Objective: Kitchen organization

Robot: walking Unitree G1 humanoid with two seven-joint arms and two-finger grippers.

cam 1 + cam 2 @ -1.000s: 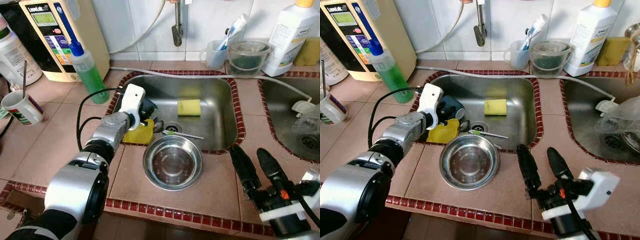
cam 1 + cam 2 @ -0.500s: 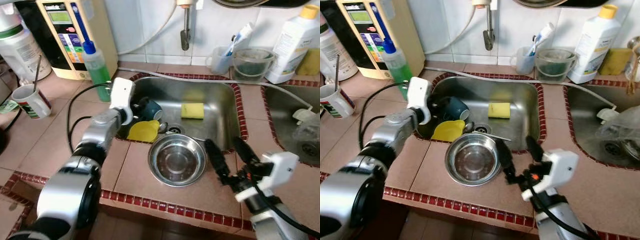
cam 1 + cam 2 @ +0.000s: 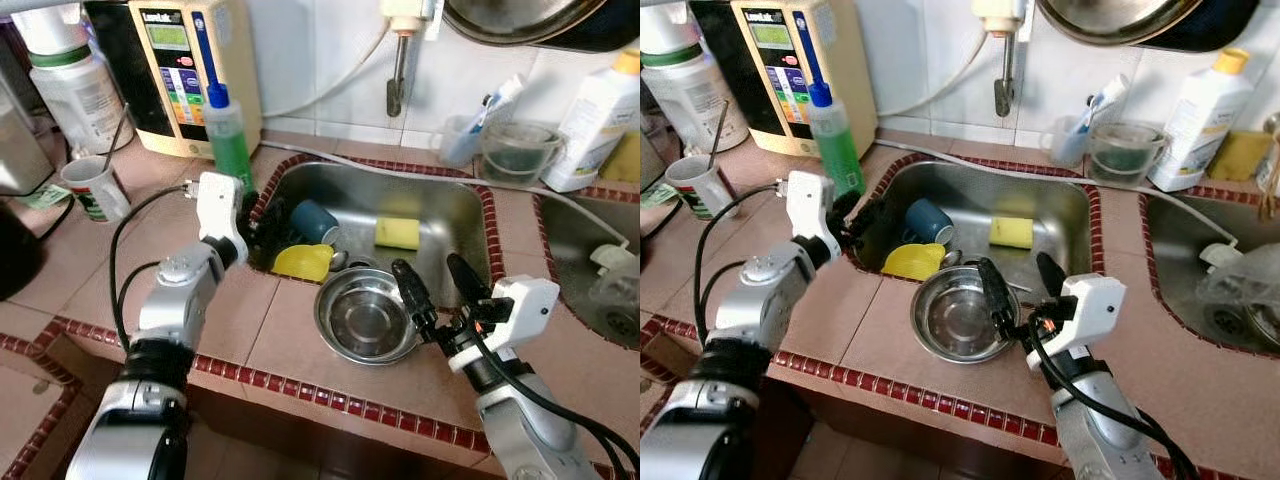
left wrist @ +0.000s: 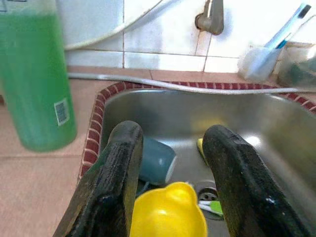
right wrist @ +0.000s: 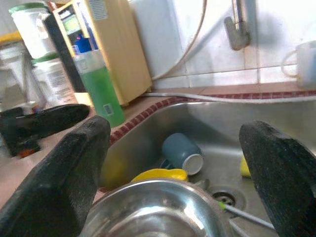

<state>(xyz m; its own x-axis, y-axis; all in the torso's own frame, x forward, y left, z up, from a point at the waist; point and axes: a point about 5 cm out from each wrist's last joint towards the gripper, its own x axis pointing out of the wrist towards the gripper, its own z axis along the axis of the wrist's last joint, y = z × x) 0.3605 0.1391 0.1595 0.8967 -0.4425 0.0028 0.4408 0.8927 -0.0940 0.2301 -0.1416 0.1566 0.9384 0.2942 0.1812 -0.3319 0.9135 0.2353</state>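
Leftmost, a mug (image 3: 88, 186) with a spoon in it stands on the tiled counter (image 3: 300, 345), and behind it a white jug (image 3: 70, 85) and a cream appliance (image 3: 190, 70) sit against the wall. Next comes a green bottle (image 3: 230, 140), beside the sink's left rim. The left gripper (image 3: 258, 218) hangs over that rim with its jaws apart and nothing between them, pointed into the sink (image 3: 440, 205). Just past its fingertips a teal cup (image 3: 312, 220) lies on its side in the basin, and a yellow cup (image 3: 302, 262) lies touching it, nearer the front wall. A yellow sponge (image 3: 397, 232) rests flat farther right on the sink floor, under the tap (image 3: 400, 70). On the counter in front of the sink sits a steel bowl (image 3: 365, 318), upright. The right gripper (image 3: 440, 290) is at the bowl's right rim, fingers spread wide and holding nothing; one finger (image 3: 410, 295) lies over the rim. Behind the sink stand a toothbrush cup (image 3: 462, 140) and a clear jug (image 3: 515, 150), then a white bottle (image 3: 600, 120). A second sink (image 3: 590, 260) lies far right.
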